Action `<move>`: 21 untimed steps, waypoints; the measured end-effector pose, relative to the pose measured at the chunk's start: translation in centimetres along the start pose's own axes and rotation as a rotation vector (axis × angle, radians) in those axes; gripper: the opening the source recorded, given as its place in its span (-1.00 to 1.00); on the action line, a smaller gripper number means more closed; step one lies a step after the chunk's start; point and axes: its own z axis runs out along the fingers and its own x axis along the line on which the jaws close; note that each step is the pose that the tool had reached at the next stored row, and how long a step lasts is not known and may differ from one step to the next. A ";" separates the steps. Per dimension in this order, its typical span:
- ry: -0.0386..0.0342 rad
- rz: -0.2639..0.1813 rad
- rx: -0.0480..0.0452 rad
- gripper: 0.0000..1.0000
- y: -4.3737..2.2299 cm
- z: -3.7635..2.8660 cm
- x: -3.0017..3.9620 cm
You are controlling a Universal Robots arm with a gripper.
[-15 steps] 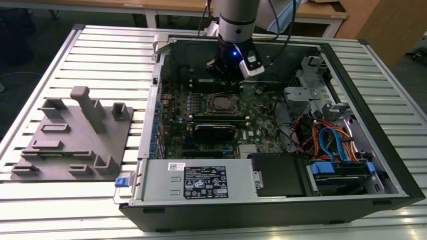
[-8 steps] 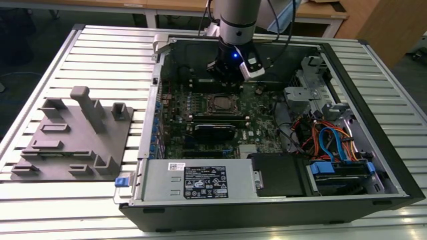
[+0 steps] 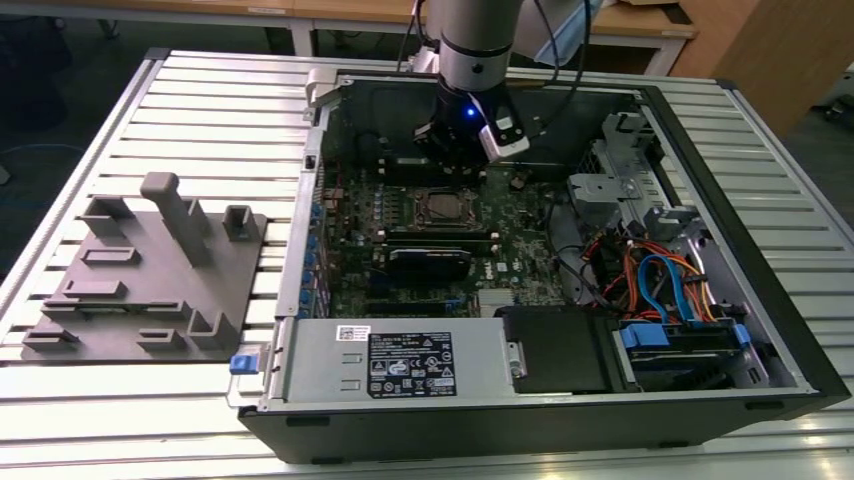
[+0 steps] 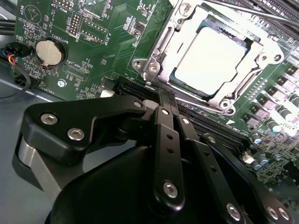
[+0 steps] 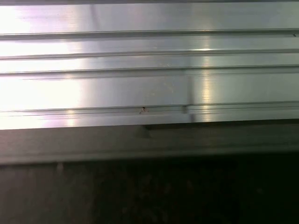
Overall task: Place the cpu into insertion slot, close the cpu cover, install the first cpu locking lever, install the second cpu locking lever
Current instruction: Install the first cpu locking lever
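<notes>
Silver cpu cover (image 4: 243, 60) lies closed over the cpu (image 4: 210, 60). Our gripper (image 4: 161, 93) hovers beside it, fingers pressed together, empty, near long black slots (image 4: 210, 126)

In the second wrist view the gripper (image 4: 161, 100) hides the board's near part, and its fingertips cannot be told apart; the cover (image 4: 219, 56) runs off the edge.

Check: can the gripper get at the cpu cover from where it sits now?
Probably yes. In the second wrist view the gripper sits right beside the cpu cover, which lies down over the cpu; nothing stands between them.
</notes>
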 end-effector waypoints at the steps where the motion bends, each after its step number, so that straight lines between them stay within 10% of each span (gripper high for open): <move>1: -0.0001 0.000 -0.0002 -0.80 0.00 0.00 0.00; 21: -0.0002 0.000 0.0023 -0.80 0.01 -0.19 -0.01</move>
